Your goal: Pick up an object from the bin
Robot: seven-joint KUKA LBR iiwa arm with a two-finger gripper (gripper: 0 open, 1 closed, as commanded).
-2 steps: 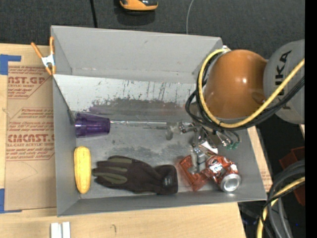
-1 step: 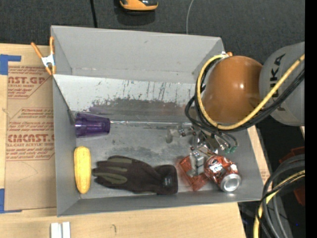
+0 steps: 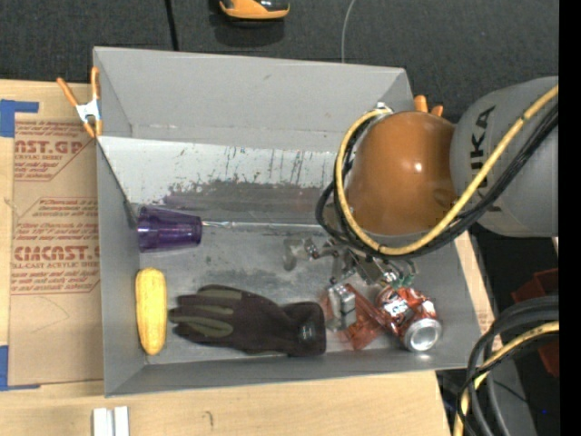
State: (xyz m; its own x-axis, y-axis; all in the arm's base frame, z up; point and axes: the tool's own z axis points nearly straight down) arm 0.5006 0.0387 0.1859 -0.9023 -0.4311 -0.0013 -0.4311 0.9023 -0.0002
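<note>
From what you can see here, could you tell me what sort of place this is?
Probably a robotics lab's grasping station: a robot arm over a grey metal bin of unrelated items, such as a purple cup, a dark glove and a crushed can.

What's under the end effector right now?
At the tip of the end effector a crumpled reddish piece shows, between the cuff of the dark glove and the crushed red soda can. The orange wrist cover and cables hide the bin floor behind it.
</note>
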